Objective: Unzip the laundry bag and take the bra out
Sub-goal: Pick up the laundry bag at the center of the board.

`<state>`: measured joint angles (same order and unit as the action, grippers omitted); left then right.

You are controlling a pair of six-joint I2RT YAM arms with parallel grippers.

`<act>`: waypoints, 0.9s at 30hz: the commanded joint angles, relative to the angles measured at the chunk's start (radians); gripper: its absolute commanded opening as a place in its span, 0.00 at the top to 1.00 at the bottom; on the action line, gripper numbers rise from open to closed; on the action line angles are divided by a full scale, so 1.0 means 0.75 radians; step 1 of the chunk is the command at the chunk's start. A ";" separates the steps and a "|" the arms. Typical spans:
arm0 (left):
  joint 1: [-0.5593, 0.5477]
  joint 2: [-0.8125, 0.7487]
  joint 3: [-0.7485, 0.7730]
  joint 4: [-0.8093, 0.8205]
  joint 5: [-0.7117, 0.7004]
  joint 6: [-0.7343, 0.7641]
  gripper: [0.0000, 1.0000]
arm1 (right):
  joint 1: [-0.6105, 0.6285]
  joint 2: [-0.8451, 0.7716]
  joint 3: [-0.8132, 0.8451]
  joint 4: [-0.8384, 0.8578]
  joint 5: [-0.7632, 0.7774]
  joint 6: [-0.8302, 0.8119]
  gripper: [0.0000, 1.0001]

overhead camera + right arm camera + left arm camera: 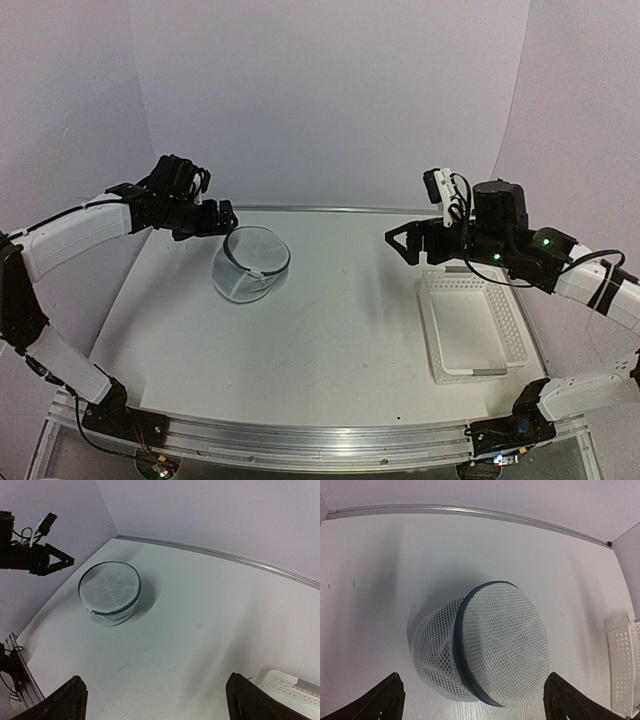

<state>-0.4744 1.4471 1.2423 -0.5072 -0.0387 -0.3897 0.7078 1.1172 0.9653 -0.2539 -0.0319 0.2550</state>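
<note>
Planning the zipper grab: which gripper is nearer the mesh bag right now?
The left gripper, open and hovering close by the laundry bag. The right gripper, also open, is far off to the other side, by the white basket.

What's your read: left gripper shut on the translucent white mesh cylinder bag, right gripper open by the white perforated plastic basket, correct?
Not quite. The left gripper is open, not shut on the translucent white mesh cylinder bag: the left wrist view shows its fingers spread wide, clear of the mesh. The right gripper is open by the white perforated plastic basket.
</note>
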 commanded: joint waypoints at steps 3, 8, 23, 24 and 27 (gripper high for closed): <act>0.057 0.187 0.180 -0.004 0.137 0.078 0.06 | 0.009 0.033 -0.018 0.106 -0.112 0.043 0.04; 0.086 0.311 0.256 -0.026 0.215 0.076 0.11 | 0.009 0.033 -0.040 0.109 -0.129 0.055 0.04; 0.094 0.449 0.285 -0.064 0.245 0.070 0.45 | 0.011 0.067 -0.068 0.137 -0.170 0.083 0.05; 0.093 0.451 0.283 -0.063 0.250 0.068 0.49 | 0.012 0.070 -0.068 0.139 -0.175 0.085 0.06; 0.093 0.441 0.272 -0.065 0.269 0.064 0.64 | 0.016 0.081 -0.072 0.153 -0.186 0.091 0.06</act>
<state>-0.4103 1.7874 1.4071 -0.5514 0.1379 -0.3408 0.7109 1.1706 0.9134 -0.1978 -0.1482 0.3096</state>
